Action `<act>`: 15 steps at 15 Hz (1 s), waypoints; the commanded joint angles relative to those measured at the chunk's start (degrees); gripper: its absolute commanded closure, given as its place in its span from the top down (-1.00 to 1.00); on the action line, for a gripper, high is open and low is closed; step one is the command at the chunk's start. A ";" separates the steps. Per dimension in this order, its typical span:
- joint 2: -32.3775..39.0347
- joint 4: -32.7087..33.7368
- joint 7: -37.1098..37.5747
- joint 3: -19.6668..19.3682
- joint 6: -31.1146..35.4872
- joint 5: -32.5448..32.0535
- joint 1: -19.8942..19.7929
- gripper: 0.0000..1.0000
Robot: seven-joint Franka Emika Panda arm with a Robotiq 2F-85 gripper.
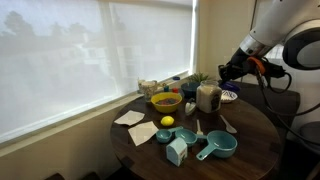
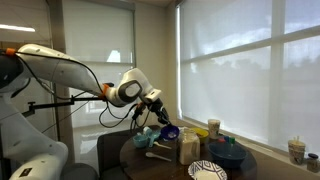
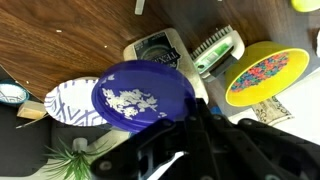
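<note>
hand (image 3: 193, 112) clenched on rim of blue plate (image 3: 140, 95). plate glossy, round, loose white bits in it, held up off bench (image 3: 60, 40), overlapping patterned white plate (image 3: 68, 104). yellow bowl (image 3: 265, 72) w/ speckled inside near, white brush (image 3: 215, 50) between. bench round, dark wood grain; pale blinds (image 1: 90, 50) over big window.

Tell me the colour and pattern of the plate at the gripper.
Deep blue plate with no pattern, just loose white bits in it; clearest in the wrist view.
</note>
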 commanded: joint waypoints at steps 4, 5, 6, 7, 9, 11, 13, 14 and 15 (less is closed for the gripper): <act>-0.11 0.02 -0.84 1.01 0.01 1.08 -1.11 -0.92; -0.11 0.02 -0.84 1.02 0.01 1.08 -1.11 -0.92; -0.11 0.02 -0.84 1.02 0.01 1.08 -1.12 -0.92; 0.13 0.41 -1.61 0.54 0.09 1.65 -0.59 -0.98; 0.43 1.13 -4.97 -0.64 1.43 2.09 0.59 -0.98; 0.98 2.05 -10.55 -2.34 3.03 3.62 2.29 -0.98; 1.35 2.67 -16.63 -4.01 4.02 6.33 3.84 -0.98; 1.44 2.99 -19.73 -4.77 3.89 7.90 4.64 -0.98; 1.51 3.29 -22.65 -5.43 3.56 9.47 5.23 -0.98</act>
